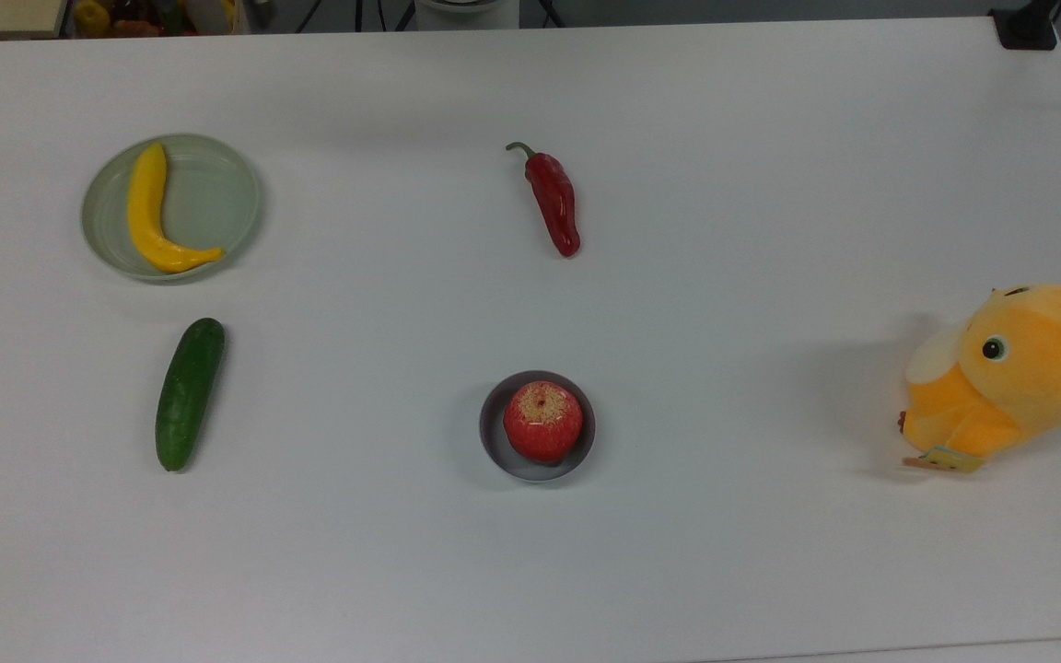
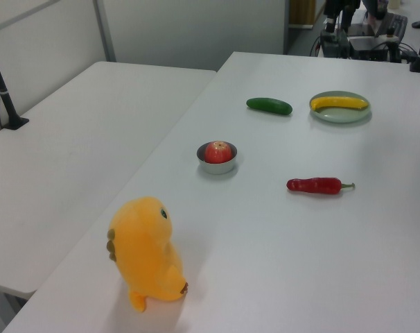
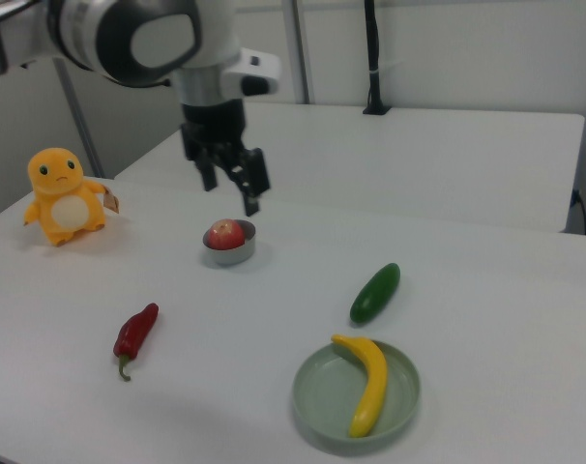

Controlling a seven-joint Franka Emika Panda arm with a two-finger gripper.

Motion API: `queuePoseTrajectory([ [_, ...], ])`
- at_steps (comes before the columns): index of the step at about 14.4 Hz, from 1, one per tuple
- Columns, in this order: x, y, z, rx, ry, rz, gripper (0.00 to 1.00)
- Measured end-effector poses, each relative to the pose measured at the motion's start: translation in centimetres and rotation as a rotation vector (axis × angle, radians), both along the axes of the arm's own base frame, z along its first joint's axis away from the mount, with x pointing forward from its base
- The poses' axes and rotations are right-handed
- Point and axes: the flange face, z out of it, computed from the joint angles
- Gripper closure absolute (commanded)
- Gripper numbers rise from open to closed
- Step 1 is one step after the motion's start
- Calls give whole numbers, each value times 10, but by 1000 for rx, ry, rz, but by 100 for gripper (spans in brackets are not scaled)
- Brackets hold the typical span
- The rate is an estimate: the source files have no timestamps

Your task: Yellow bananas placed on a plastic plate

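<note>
The yellow banana (image 1: 148,214) lies curved along one side of the pale green plastic plate (image 1: 210,198), at the top view's left. The left view shows the banana (image 2: 339,103) and the plate (image 2: 343,116) at its far right. In the right view the banana (image 3: 369,387) rests in the plate (image 3: 317,403) at the bottom. My gripper (image 3: 230,191) hangs raised in the right view's upper left, well apart from the plate. It is open and nothing is between its fingers.
A dark green cucumber (image 1: 188,393) lies just beside the plate. Mid-table are a red chili pepper (image 1: 555,200) and a red apple (image 1: 542,421) in a small grey dish (image 1: 490,437). An orange plush toy (image 1: 1009,373) sits at the top view's right edge.
</note>
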Motion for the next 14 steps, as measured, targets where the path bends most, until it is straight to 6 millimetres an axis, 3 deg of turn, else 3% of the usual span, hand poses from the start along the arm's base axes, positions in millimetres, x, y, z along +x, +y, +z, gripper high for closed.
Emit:
queuePoseTrajectory([
  [5,3,87,2,9,47,125,0],
  [8,5,123,-4,5,58,189,0],
  [11,14,139,-14,-33,18,257,0],
  [14,20,134,-19,-46,-12,320,0],
])
